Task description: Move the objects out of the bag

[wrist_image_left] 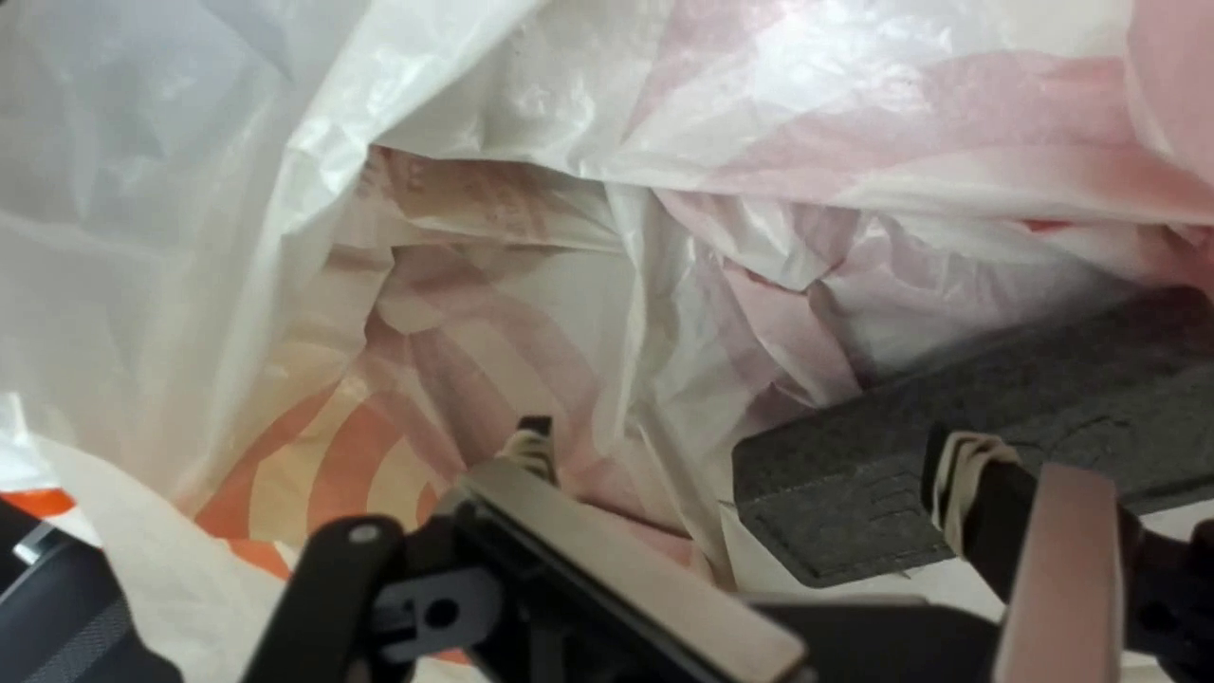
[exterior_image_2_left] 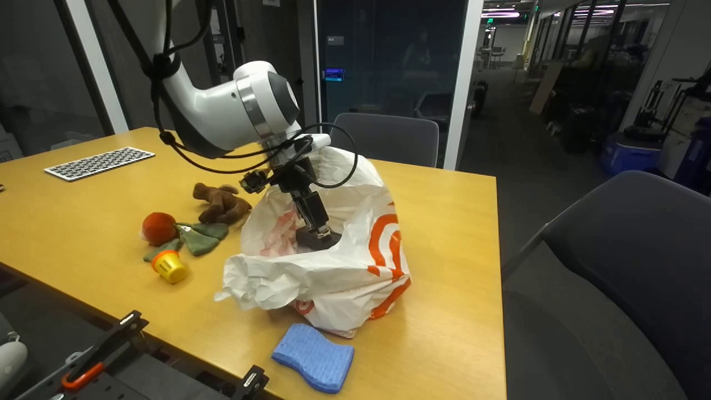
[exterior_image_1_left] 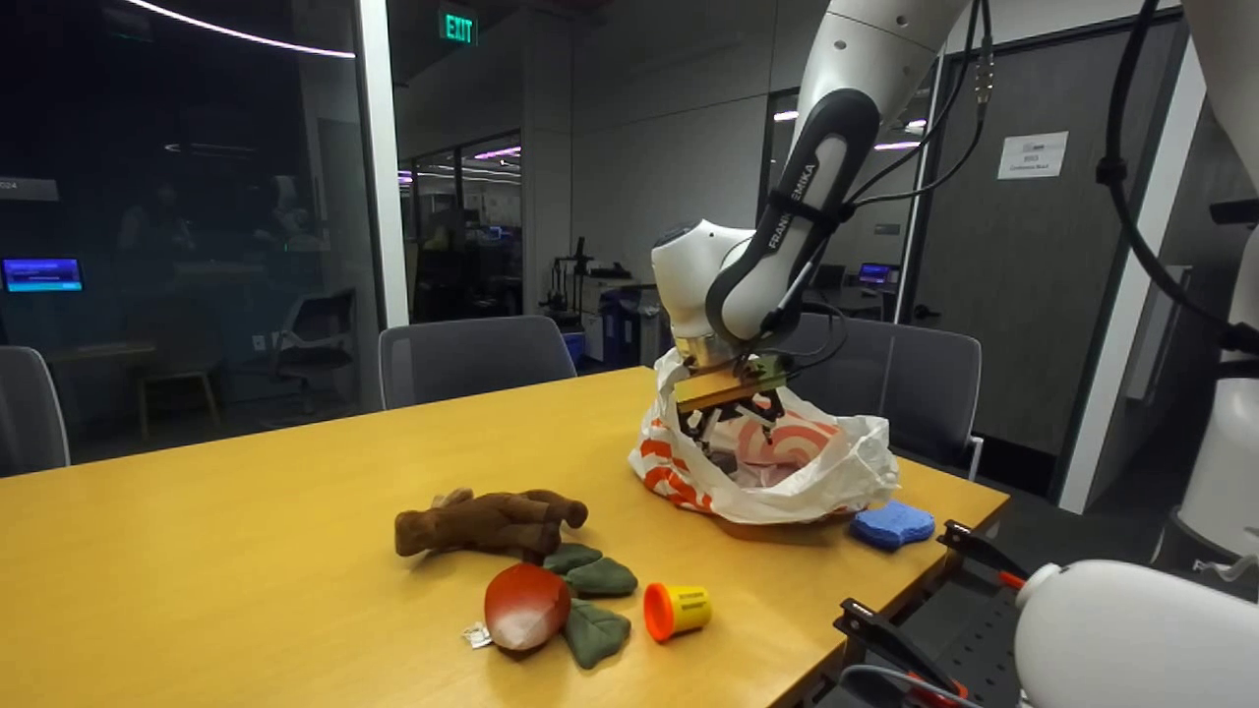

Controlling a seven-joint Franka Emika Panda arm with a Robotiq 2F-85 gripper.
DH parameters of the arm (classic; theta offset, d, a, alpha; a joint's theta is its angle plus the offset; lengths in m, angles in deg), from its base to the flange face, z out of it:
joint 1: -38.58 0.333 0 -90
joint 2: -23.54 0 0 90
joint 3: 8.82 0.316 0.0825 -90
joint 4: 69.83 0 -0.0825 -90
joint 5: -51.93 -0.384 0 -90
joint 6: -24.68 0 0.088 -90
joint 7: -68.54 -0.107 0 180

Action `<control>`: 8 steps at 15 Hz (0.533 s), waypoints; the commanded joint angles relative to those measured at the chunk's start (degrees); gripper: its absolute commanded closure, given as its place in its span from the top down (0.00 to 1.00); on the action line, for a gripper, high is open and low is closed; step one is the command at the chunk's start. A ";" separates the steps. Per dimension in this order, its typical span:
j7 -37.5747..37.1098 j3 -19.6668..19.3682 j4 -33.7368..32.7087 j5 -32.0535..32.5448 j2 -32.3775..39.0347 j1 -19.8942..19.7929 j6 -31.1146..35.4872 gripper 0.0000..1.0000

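Wrist view: jaws spread, one grey block [wrist_image_left: 1015, 394] in one bag [wrist_image_left: 531, 104]; exterior views: three toys [exterior_image_1_left: 526, 607]

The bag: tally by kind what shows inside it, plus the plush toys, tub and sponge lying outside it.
Plush toys: 2, one brown, one mostly red
Tub: 1, yellow and orange
Sponge: 1, blue
Block: 1, dark, inside the bag, whose folds could hide more
Total in sight: 5
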 commanded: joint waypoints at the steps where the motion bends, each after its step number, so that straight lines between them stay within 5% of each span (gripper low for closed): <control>1: -6.11 0.55 -1.54 -4.43 1.36 -1.06 2.82 1.00; 8: -21.99 -2.55 -4.71 -8.81 5.21 0.82 9.09 1.00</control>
